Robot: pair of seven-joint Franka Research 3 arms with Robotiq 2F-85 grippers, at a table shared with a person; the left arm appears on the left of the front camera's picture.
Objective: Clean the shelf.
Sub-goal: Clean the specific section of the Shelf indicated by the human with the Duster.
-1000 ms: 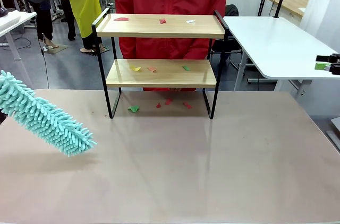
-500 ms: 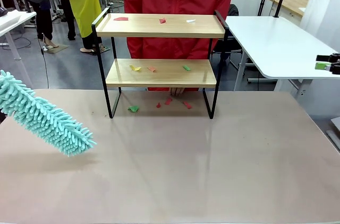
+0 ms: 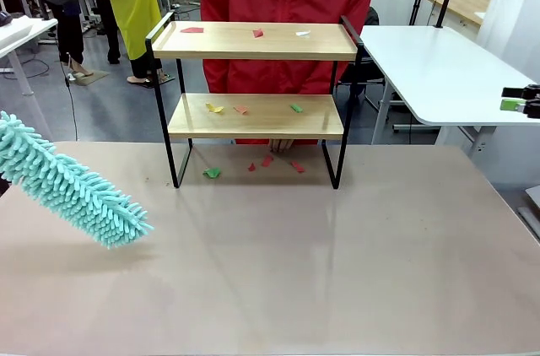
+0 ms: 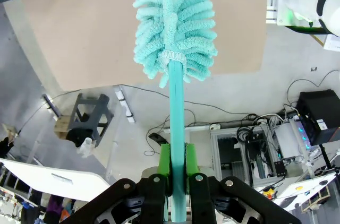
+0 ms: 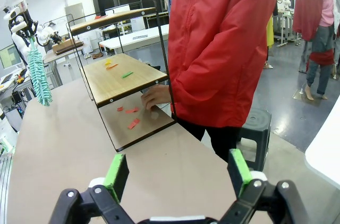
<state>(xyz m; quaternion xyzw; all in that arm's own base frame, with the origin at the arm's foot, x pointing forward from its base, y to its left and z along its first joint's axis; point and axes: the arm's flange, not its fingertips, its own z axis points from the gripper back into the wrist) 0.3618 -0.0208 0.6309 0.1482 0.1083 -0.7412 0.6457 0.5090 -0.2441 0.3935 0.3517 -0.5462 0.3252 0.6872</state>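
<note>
The shelf [image 3: 253,40] stands at the table's far side, two light wooden boards in a black frame. Small paper scraps lie on its top board [image 3: 258,34], on its lower board [image 3: 295,107] and on the table beneath it [image 3: 212,173]. My left gripper [image 4: 178,163] is shut on the handle of a teal fluffy duster [image 4: 175,17], and the duster [image 3: 72,187] hangs tilted over the table's left side, well short of the shelf. My right gripper [image 5: 178,173] is open and holds nothing, off the table's right side [image 3: 516,99]. It faces the shelf [image 5: 122,75] end-on.
A person in a red jacket [image 3: 287,2] stands right behind the shelf, one hand [image 5: 156,96] down among the scraps under the lower board. A white table [image 3: 430,69] stands at the right. Clothed mannequins stand at the back left.
The person in red has shifted a little to the right, and a hand now shows under the lower board. Both arms and the duster have stayed still.
</note>
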